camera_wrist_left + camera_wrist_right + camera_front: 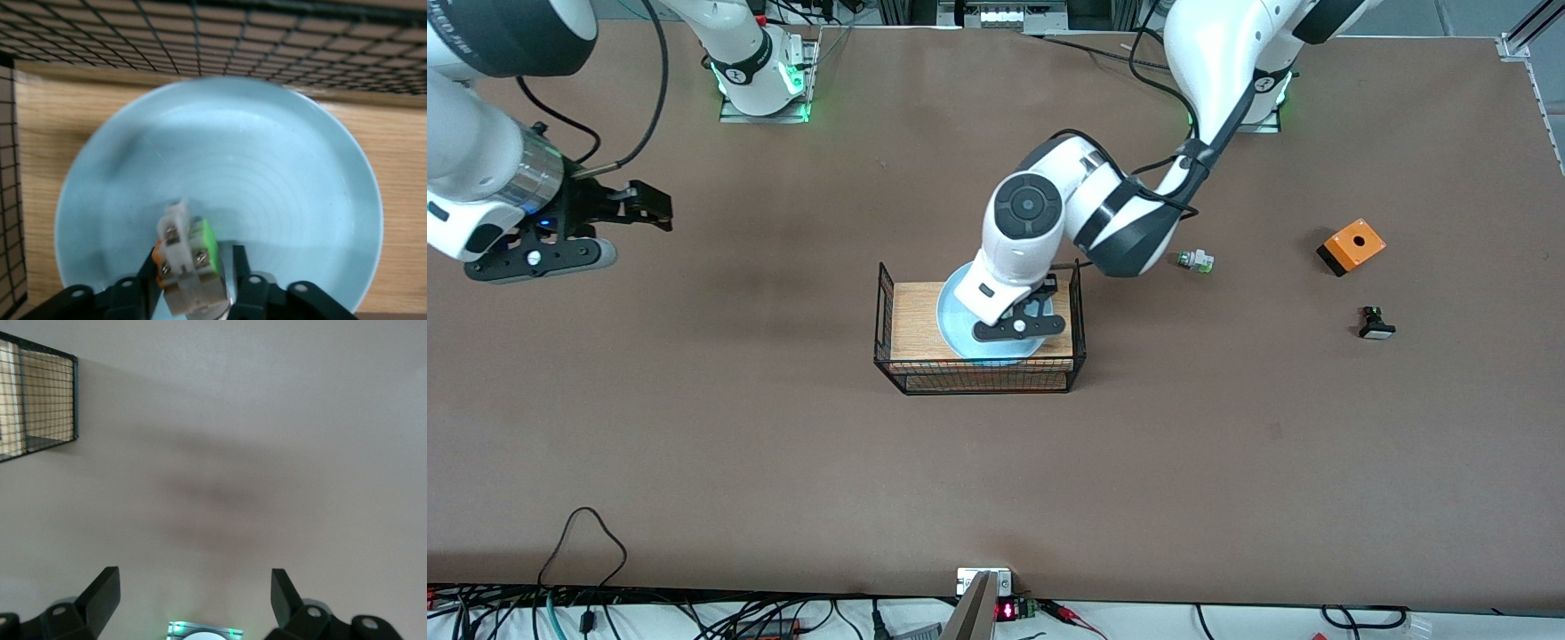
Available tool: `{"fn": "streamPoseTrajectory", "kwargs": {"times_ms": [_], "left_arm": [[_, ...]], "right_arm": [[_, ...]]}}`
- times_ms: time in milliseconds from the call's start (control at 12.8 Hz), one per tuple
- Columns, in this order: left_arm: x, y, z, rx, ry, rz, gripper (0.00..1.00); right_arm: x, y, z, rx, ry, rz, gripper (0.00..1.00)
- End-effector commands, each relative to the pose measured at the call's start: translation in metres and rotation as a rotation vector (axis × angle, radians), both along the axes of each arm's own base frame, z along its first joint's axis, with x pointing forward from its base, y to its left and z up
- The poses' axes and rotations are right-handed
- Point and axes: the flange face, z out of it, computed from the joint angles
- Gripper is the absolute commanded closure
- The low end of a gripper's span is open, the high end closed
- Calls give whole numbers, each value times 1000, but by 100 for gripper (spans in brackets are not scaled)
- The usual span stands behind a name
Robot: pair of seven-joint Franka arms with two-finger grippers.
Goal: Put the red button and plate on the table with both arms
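On the brown table (pixel 783 427), near its middle, stands a wire basket (pixel 889 356) topped with a wooden board (pixel 914 320), and the pale blue plate (pixel 953 322) lies flat on that board. My left gripper (pixel 195 283) is down over the plate, fingers (pixel 244 270) drawn in against the sides of the red button (pixel 189 261), which sits on the plate with its white body and green tab showing; its cap is hidden from me. My right gripper (pixel 195 595) is in motion in the air over bare table toward the right arm's end, fingers spread wide, holding nothing. Toward the left arm's end lie an orange box (pixel 1352 246), a black switch (pixel 1376 324) and a white-green part (pixel 1195 261). I can read no writing on anything.
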Motion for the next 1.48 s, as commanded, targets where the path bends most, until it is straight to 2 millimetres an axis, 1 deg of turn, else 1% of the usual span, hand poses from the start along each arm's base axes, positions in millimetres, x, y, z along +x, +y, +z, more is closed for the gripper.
{"fn": "streamPoseTrajectory", "kwargs": {"times_ms": [0, 78, 156, 234, 312, 390, 545, 623, 779, 857, 935, 1013, 1091, 1169, 1247, 1325, 1403], "left_arm": [[3, -4, 4, 6, -22, 4, 100], [5, -1, 6, 3, -24, 5, 100], [9, 4, 14, 16, -37, 9, 100], [18, 17, 25, 46, -70, 1, 100], [28, 37, 46, 63, -92, 3, 100], [32, 48, 62, 65, -89, 8, 100], [34, 62, 99, 38, -117, 20, 100], [32, 66, 113, 37, -120, 25, 100], [18, 69, 135, 50, -80, 19, 100], [16, 75, 155, 38, -91, 26, 100], [17, 84, 165, 43, -90, 31, 100], [23, 101, 176, 41, -103, -8, 100], [33, 120, 184, 37, -116, -49, 100], [48, 147, 186, 20, -108, -73, 100], [58, 171, 185, 18, -93, -105, 100], [68, 201, 183, 31, -65, -142, 100], [76, 230, 181, 51, -35, -164, 100]], "right_arm": [[-6, 32, 7, -2, -9, -56, 0], [-8, 41, 7, -5, -10, -55, 0], [-10, 49, 7, -5, -12, -56, 0], [-11, 55, 13, 2, -22, -70, 0], [-9, 60, 31, 57, -38, -97, 0], [-2, 63, 30, 103, -20, -145, 0], [0, 61, 30, 107, -12, -203, 0], [1, 64, 29, 104, -14, -240, 0], [4, 79, 20, 136, 21, -375, 0], [7, 88, 19, 165, 18, -417, 0], [9, 101, 13, 177, 17, -429, 0], [6, 119, 11, 178, 10, -423, 0], [3, 138, 6, 172, 6, -406, 0], [2, 153, 2, 177, -8, -396, 0], [3, 162, 1, 185, -24, -403, 0], [6, 172, -7, 188, -32, -402, 0], [11, 176, -16, 177, -49, -396, 0]]}}
